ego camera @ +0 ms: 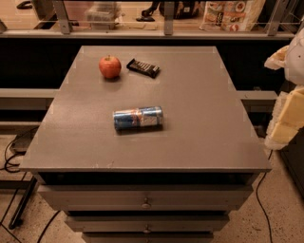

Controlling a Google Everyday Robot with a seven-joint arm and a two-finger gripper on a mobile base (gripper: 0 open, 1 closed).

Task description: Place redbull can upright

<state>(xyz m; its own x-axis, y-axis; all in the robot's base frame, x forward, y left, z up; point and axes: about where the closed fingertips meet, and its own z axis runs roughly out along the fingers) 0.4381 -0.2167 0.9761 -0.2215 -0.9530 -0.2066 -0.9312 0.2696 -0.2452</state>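
**Can lies on its side mid-table, tool off to the right**

The slim blue-and-silver metal redbull can (pixel 138 118) lies on its side near the middle of the flat grey table (pixel 199 118), a little toward the front edge. Its long axis runs roughly left to right, with the right end angled slightly toward the back. The red-yellow logo shows at mid-body, and nothing touches the can.

At the back left of the table stands a round red apple (pixel 109 66). Just to its right, apart from it, lies a dark rectangular wrapped candy bar (pixel 143 67), set at an angle. Both are well apart from the can.

The tool (pixel 286 121) shows only as a pale white-and-yellowish shape at the right edge of the view, beyond the table's right side and well away from the can. It holds nothing that can be seen, and it is spread wide open.

Below the table top are grey drawers (pixel 146 203) with small round knobs. Dark cables (pixel 12 156) trail over the speckled floor at the left. Behind the table runs a ledge with a printed bag (pixel 230 14) on it
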